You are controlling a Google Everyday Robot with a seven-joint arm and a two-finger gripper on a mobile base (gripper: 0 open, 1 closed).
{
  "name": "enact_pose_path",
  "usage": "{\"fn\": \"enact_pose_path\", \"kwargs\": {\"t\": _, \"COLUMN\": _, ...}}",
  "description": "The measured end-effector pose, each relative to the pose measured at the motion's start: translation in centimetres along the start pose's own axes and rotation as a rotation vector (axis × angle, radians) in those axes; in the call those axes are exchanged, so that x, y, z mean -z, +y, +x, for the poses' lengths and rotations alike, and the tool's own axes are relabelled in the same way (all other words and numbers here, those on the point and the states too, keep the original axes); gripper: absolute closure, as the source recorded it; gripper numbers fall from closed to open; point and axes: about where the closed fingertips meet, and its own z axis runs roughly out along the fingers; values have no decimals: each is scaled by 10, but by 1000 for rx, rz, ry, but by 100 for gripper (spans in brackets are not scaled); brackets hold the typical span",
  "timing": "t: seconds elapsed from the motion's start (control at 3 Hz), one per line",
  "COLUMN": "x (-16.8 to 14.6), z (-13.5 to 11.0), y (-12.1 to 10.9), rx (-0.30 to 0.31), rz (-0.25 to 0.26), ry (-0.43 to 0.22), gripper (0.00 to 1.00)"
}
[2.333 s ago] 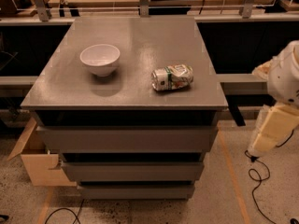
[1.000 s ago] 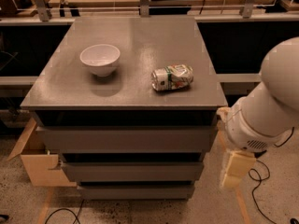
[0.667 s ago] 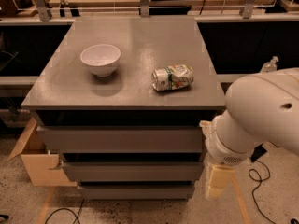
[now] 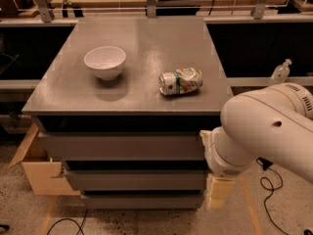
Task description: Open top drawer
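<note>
The top drawer (image 4: 122, 146) is the widest grey front, just under the grey tabletop (image 4: 146, 43) of the cabinet. It looks pushed in. Below it sit the medium front (image 4: 137, 180) and the narrowest front (image 4: 142, 200). My white arm (image 4: 266, 126) reaches in from the right and covers the right ends of the drawer fronts. My gripper (image 4: 218, 192) is the cream-coloured part hanging below the arm's wrist, low at the cabinet's front right corner, beside the two lower fronts.
A white bowl (image 4: 104, 62) and a crushed can (image 4: 180, 81) lie on the tabletop. An open cardboard box (image 4: 39, 168) stands at the cabinet's left. A clear bottle (image 4: 281, 72) sits on the ledge at the right. Cables (image 4: 266, 190) lie on the floor.
My arm has swung in from the right edge toward the cabinet's front right corner and now covers the right ends of the drawers. The drawers, bowl and can have not moved.
</note>
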Motion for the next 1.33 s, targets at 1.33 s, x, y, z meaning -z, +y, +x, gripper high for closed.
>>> {"fn": "enact_pose_path", "kwargs": {"t": 1.33, "x": -58, "z": -27, "y": -52, "rx": 66, "rz": 107, "ry": -49, "gripper": 0}}
